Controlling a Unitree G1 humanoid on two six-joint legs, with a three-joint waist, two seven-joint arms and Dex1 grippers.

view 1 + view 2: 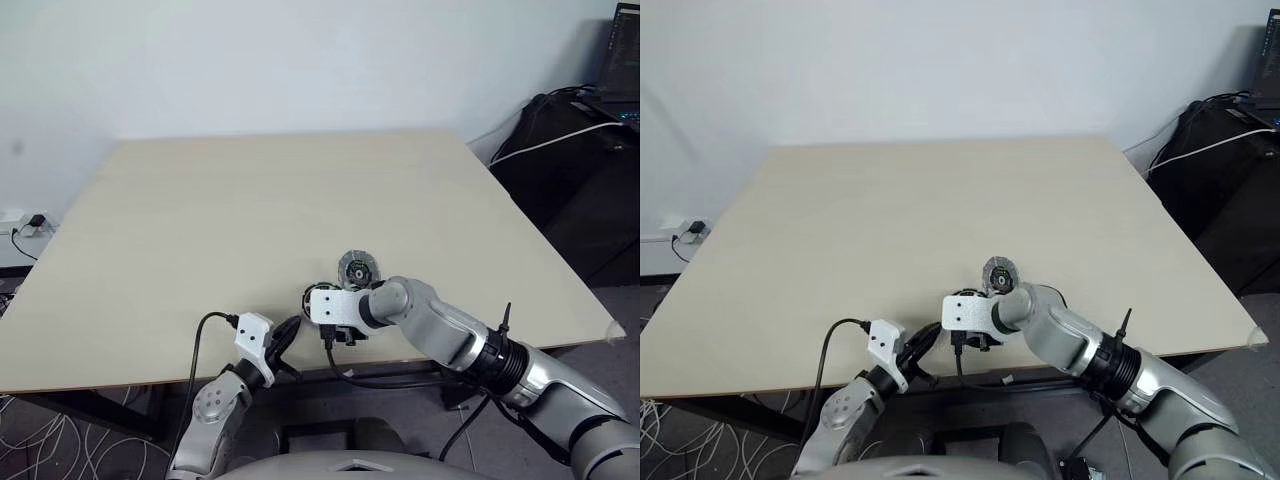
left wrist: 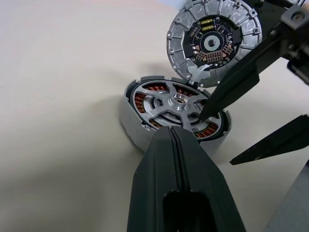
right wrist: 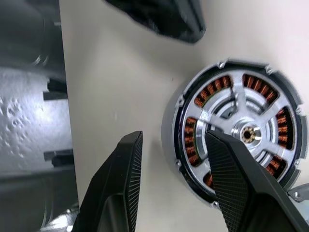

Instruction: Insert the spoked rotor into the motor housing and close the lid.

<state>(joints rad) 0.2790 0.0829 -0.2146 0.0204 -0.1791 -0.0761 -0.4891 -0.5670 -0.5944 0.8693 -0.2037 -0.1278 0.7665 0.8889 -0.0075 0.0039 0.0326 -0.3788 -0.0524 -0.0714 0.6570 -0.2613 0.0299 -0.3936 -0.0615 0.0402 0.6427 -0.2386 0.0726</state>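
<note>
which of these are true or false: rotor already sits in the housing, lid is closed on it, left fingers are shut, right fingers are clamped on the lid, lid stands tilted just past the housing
1. The spoked rotor already sits inside the motor housing. True.
2. The lid is closed on the housing. False: it stands tilted up at the housing's far edge, its face with the dark centre parts turned to the robot.
3. The left gripper has its fingers shut. True.
4. The right gripper is clamped on the lid. False: its fingers stand apart, one over the rotor, one outside the housing wall, and hold nothing.
5. The lid stands tilted just past the housing, farther from the robot. True.
</note>
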